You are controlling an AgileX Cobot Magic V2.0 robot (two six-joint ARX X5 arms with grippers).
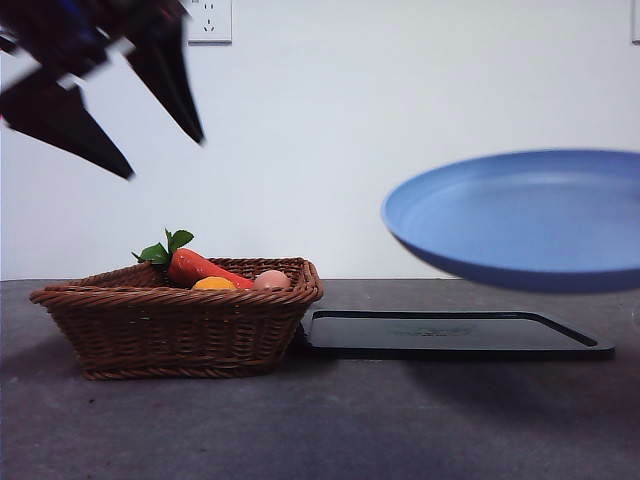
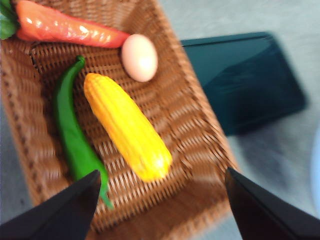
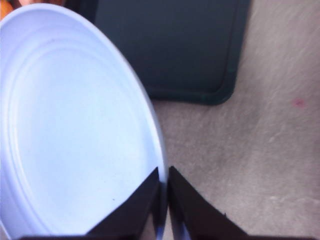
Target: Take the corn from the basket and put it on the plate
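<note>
Front view: a brown wicker basket (image 1: 180, 315) sits on a dark grey table (image 1: 320, 430) at lower left of the frame. Over its rim show a red-orange carrot (image 1: 205, 268) with green leaves, a small patch of the yellow-orange corn (image 1: 213, 284), and a pale pink egg (image 1: 271, 280). Just right of the basket, touching or nearly touching it, lies a flat black tray (image 1: 450, 333). A blue plate (image 1: 520, 220) hangs in the air at right, tilted, above the tray and clear of it. At upper left the left gripper (image 1: 165, 150) hangs above the basket, two dark pointed jaws spread wide with nothing between them. Left wrist view: the corn (image 2: 127, 126) lies on the woven floor at the middle of the frame, running diagonally from upper left to lower right. A green chili pepper (image 2: 75, 140) lies alongside it to the left, the carrot (image 2: 70, 29) crosses the top, and the pink egg (image 2: 139, 57) rests at upper centre by the carrot's tip. The left gripper (image 2: 160, 200) shows its jaws at the two bottom corners, far apart and gripping nothing. Right wrist view: the right gripper (image 3: 163, 175) at bottom centre has its jaws pinched together on the rim of the plate (image 3: 70, 125), which fills the left half of the frame, with the tray (image 3: 170, 50) at top centre and bare table at right.
</note>
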